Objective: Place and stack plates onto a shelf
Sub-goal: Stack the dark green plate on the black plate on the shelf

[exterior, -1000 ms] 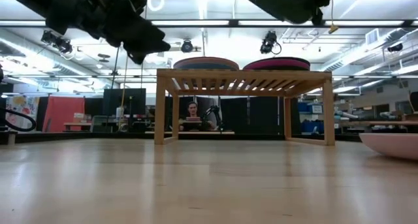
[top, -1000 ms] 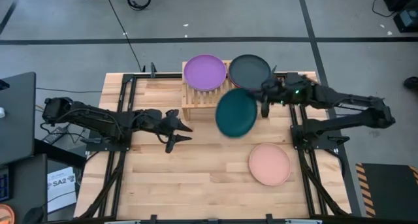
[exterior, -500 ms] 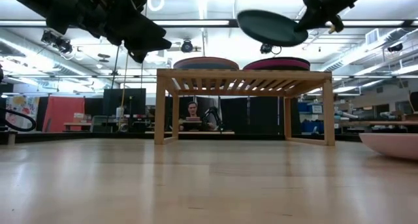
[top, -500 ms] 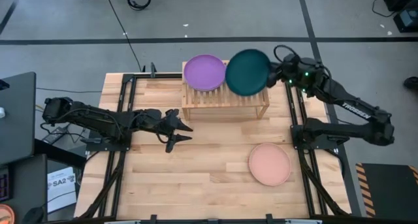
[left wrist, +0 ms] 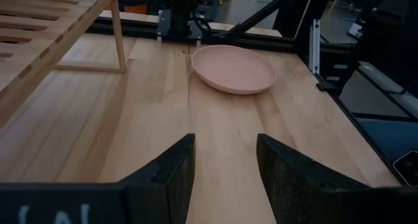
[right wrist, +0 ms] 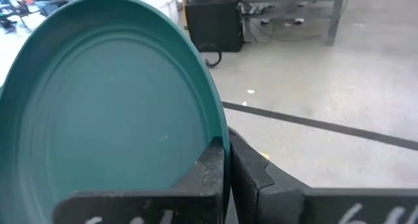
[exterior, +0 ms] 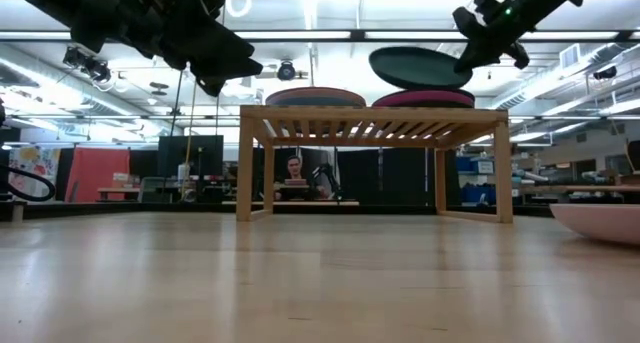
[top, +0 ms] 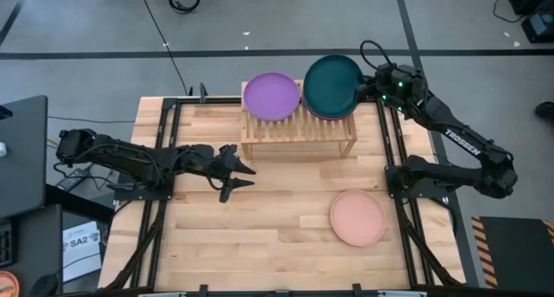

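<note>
the right gripper (top: 367, 87) pinches the rim of the dark teal plate (top: 333, 86), holding it face up and nearly level just above the magenta plate (exterior: 424, 98) on the right half of the shelf (top: 298, 134). the purple plate (top: 272, 96) sits on the left half. a peach plate (top: 357, 217) lies on the table (top: 260, 236). the left gripper (top: 235, 171) hangs spread open over the table, left of the shelf.

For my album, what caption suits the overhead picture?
Right gripper holds a teal plate over the shelf stack; left gripper waits open.
</note>
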